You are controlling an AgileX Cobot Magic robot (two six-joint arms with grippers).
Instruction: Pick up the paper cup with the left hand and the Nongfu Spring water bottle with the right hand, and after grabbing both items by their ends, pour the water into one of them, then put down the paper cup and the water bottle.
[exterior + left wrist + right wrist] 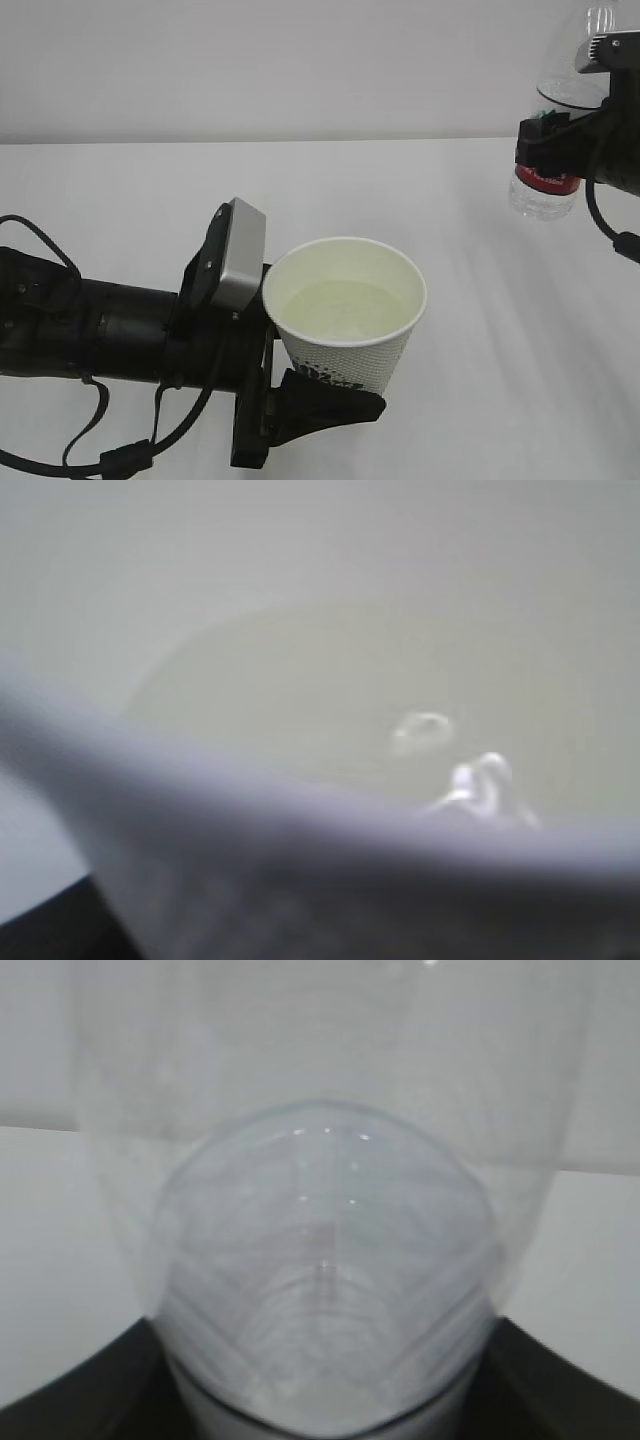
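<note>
**tablewatcher:** Down at the lower left of the exterior view, the left black robot gripper (300,400) is clamped on the base of the small white tapered paper cup with the dotted texture and green logo (345,315). Cup sits upright, held clear above the white table (150,200), with clear water (345,308) pooled inside. Way off at the top right, the right black gripper (560,125) is clenched around the clear plastic Nongfu Spring bottle with the red label (552,150). Its long axis runs steeply up and down, one end poking out below the jaws. Which end that is, I can't say for sure.

**armchair_ops:** So the two are well apart?

**tablewatcher:** Yep, bottle is high and to the right of the cup, nowhere near over the rim.

**armchair_ops:** Left wrist view?

**tablewatcher:** Blurry. The cup rim (300,825) up close and the liquid (330,690) with a bubble or two. A dark finger's visible at the bottom left corner.

**armchair_ops:** Right wrist?

**tablewatcher:** The see-through bottle (325,1260) fills the frame, pointing away from the camera, dark gripper parts hugging it at the bottom corners.

**armchair_ops:** Next step?

**tablewatcher:** My guess is pouring's done and both get set down. Each arm has table right beneath it, so straight down looks fine, keeping the cup level.
</note>
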